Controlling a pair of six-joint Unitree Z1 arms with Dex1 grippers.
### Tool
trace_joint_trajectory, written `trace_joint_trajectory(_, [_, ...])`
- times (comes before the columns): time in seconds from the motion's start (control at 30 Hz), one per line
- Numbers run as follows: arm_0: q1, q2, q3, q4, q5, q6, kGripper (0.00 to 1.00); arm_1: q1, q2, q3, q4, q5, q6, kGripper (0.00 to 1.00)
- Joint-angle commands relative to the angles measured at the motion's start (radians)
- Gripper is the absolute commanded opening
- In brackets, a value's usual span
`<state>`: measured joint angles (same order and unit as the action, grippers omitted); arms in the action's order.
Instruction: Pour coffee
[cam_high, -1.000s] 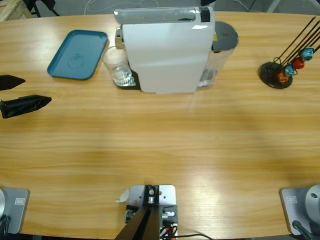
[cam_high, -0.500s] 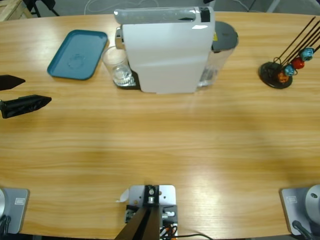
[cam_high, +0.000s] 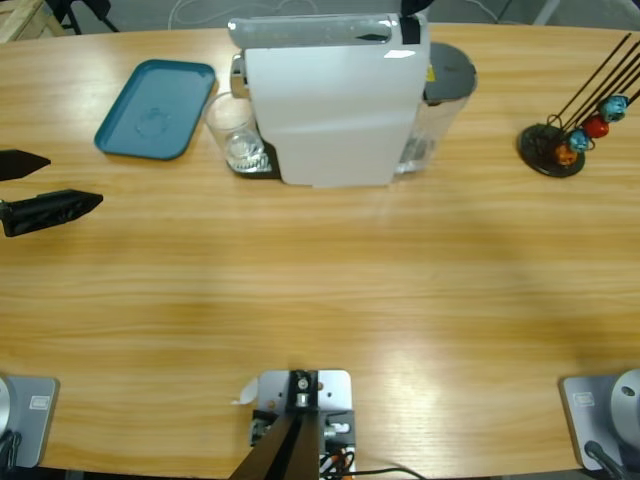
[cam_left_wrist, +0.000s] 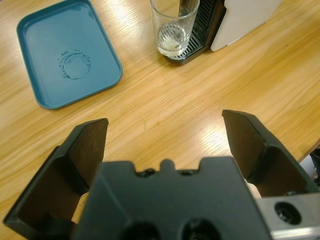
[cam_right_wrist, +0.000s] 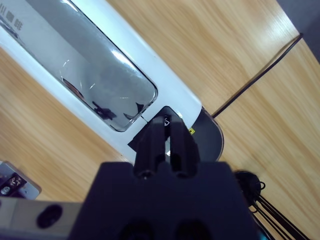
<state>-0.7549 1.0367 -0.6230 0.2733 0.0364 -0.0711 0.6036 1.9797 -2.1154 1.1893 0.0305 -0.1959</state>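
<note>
A clear glass cup (cam_high: 233, 134) (cam_left_wrist: 174, 26) stands on the black drip grate at the left end of the white coffee machine (cam_high: 330, 100). No dark coffee shows in it; its bottom looks pale. My left gripper (cam_high: 72, 180) (cam_left_wrist: 165, 120) hovers open and holds nothing over the table's left side, well short of the cup. My right gripper (cam_right_wrist: 167, 127) is shut with its jaws pressed together, above the machine's top (cam_right_wrist: 100, 85) near its black rear tab. In the high view only a dark tip of the right gripper (cam_high: 412, 8) shows at the top edge.
A teal tray (cam_high: 157, 108) (cam_left_wrist: 67, 57) lies left of the cup. A grey-lidded water tank (cam_high: 445, 85) sits at the machine's right end. A black stand with coloured capsules (cam_high: 565, 140) is at the far right. Bare wood fills the front half of the table.
</note>
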Motion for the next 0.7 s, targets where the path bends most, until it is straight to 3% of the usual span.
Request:
trace_joint_trajectory(0.03, [-0.006, -0.003, 0.034, -0.012, 0.007, -0.01, 0.991, 0.008, 0.024, 0.094, -0.025, -0.006, -0.003, 0.0])
trace_joint_trajectory(0.3, [-0.006, -0.001, 0.034, -0.012, 0.004, -0.01, 0.991, 0.008, -0.016, 0.003, -0.026, -0.004, 0.01, 0.0])
trace_joint_trajectory(0.33, [-0.006, -0.001, 0.034, -0.012, 0.003, -0.01, 0.991, 0.008, -0.02, -0.021, -0.016, -0.005, 0.01, 0.241])
trace_joint_trajectory(0.37, [-0.006, 0.0, 0.034, -0.012, 0.002, -0.01, 0.991, 0.008, -0.022, -0.044, -0.004, -0.007, 0.012, 0.685])
trace_joint_trajectory(0.4, [-0.006, 0.0, 0.034, -0.012, 0.002, -0.01, 0.991, 0.007, -0.022, -0.067, 0.012, -0.008, 0.014, 0.827])
trace_joint_trajectory(0.47, [-0.006, 0.0, 0.034, -0.012, 0.002, -0.01, 0.991, 0.004, -0.018, -0.104, 0.043, -0.006, 0.015, 0.929])
trace_joint_trajectory(0.7, [-0.006, 0.001, 0.034, -0.012, 0.0, -0.01, 0.991, 0.002, -0.023, -0.11, 0.103, -0.009, 0.035, 0.936])
